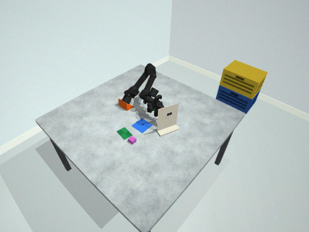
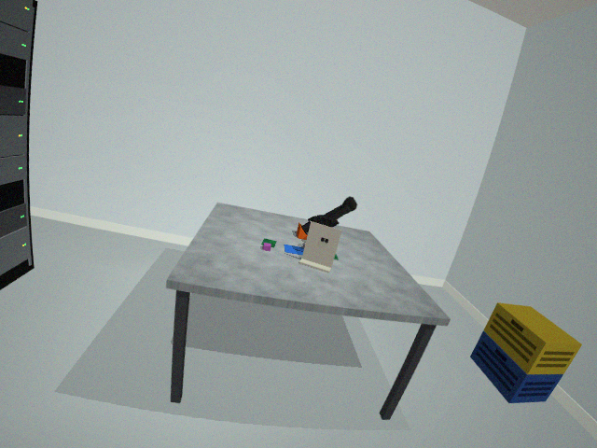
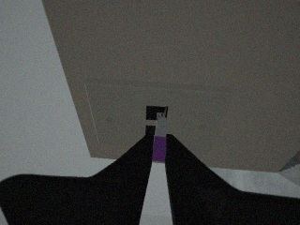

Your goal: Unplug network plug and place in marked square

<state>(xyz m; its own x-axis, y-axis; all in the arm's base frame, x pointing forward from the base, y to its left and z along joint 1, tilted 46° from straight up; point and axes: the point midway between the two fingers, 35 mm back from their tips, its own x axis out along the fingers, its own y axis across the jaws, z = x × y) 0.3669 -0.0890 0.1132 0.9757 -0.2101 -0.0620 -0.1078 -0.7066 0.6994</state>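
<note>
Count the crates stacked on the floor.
2, beside the table: a yellow crate sits on top of a blue crate, near the wall. None else shows, though the table could hide more.

The black claw [image 3: 158, 141], closed on the purple plug [image 3: 159, 149], is hemmed in ahead by the upright beige panel [image 1: 168, 116]. Behind it the grey stone-like counter [image 1: 174, 159] lies open. The flat blue square [image 1: 141, 125] is beside the arm. The green square [image 1: 124, 132], small pink cube [image 1: 132, 140] and orange wedge [image 1: 125, 104] stand aside.

Mottled stone-look table [image 1: 154, 174], matt beige panel [image 1: 172, 122]
</note>
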